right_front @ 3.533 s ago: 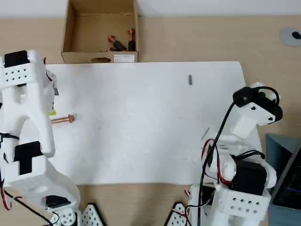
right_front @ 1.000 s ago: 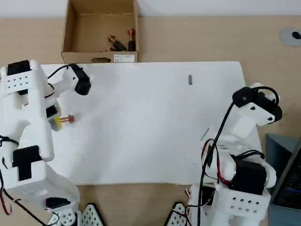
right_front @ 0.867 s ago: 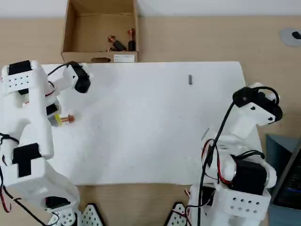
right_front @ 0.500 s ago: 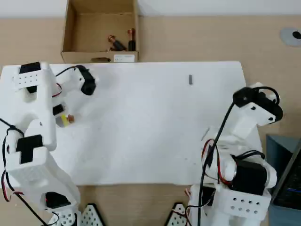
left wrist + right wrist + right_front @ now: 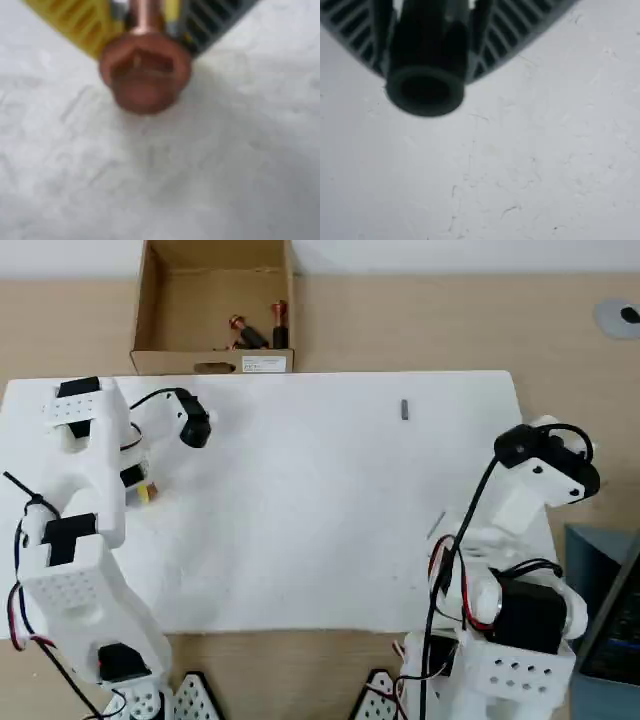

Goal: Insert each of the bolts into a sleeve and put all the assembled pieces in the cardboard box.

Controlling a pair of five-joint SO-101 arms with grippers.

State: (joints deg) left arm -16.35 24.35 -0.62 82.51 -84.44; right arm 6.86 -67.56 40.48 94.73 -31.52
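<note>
- Two assembled pieces (image 5: 255, 330) lie in the cardboard box (image 5: 180, 362), which stands at the far edge of the table (image 5: 420, 320).
- Left gripper (image 5: 145, 17): the fingers are clenched on the shank of a copper bolt (image 5: 145, 75). Its flanged hex head juts out close to the white sheet (image 5: 330, 520), over the sheet's left side.
- Right gripper (image 5: 427, 35): the fingers are clamped around a black sleeve (image 5: 425, 92). Its open bore faces outward just above the sheet.
- One small dark piece (image 5: 404, 410) lies loose on the sheet, well apart from both arms; it is too small to identify.
- Handling, as a judgement: the bolt is rigid, smooth metal, light but liable to swivel in a pinch, so the shank just behind the head looks the soundest hold. The sleeve appears stiff and light, and a grip on its body leaves the bore free.
- Step in hand, as a judgement: bolt and sleeve are each held and not yet mated, and the two arms stand well apart.
</note>
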